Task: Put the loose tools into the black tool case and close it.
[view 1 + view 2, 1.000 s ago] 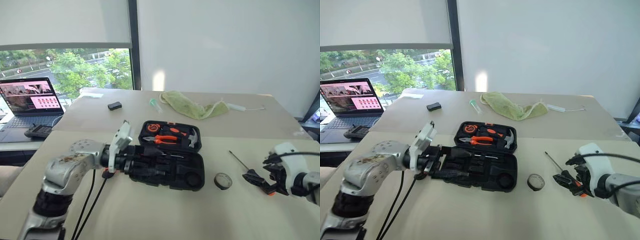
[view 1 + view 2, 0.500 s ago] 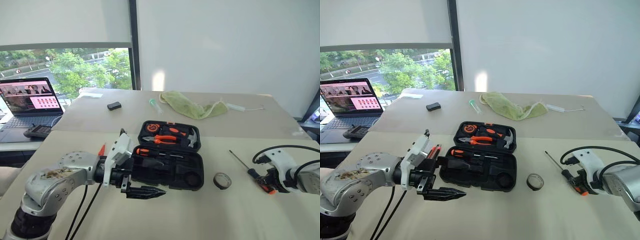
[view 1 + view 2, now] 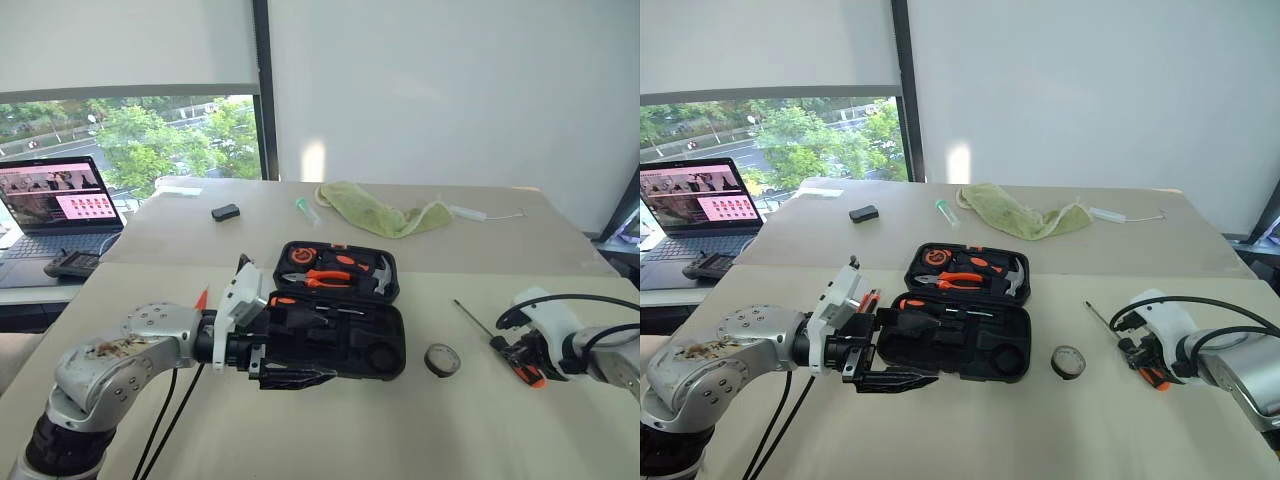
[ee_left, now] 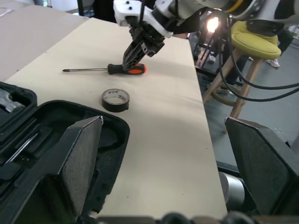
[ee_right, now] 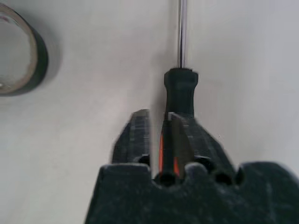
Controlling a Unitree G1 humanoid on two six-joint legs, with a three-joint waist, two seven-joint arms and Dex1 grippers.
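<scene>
Orange and black on the grip, bare steel on the shaft: the screwdriver (image 4: 105,69) lies flat on the cream table (image 3: 400,420) to the right of the tape roll (image 3: 442,360), well apart from the black tool case (image 3: 335,320). Your right gripper (image 4: 133,55) is down on its handle, and the right wrist view shows the two fingers still parted, with a gap between the left one and the grip, so don't count it as clamped on the tool while it rests on the table.

Expect it to be light and stiff, with nearly all the weight in the handle. The shaft is thin, smooth metal and would likely slip or roll between the pads, so the fat ribbed handle is the place to hold, and you are on it. Held at the butt end, the long shaft may swing, so lift level.

Its long axis runs diagonally across the table: handle toward the robot and to its right, tip pointing away and toward the case's side.

The case sits open in the middle of the table, with pliers (image 3: 318,281) and a hammer (image 3: 382,274) in the far half. Your left gripper (image 3: 290,378) hovers at the near edge of the case, fingers spread wide and holding nothing
</scene>
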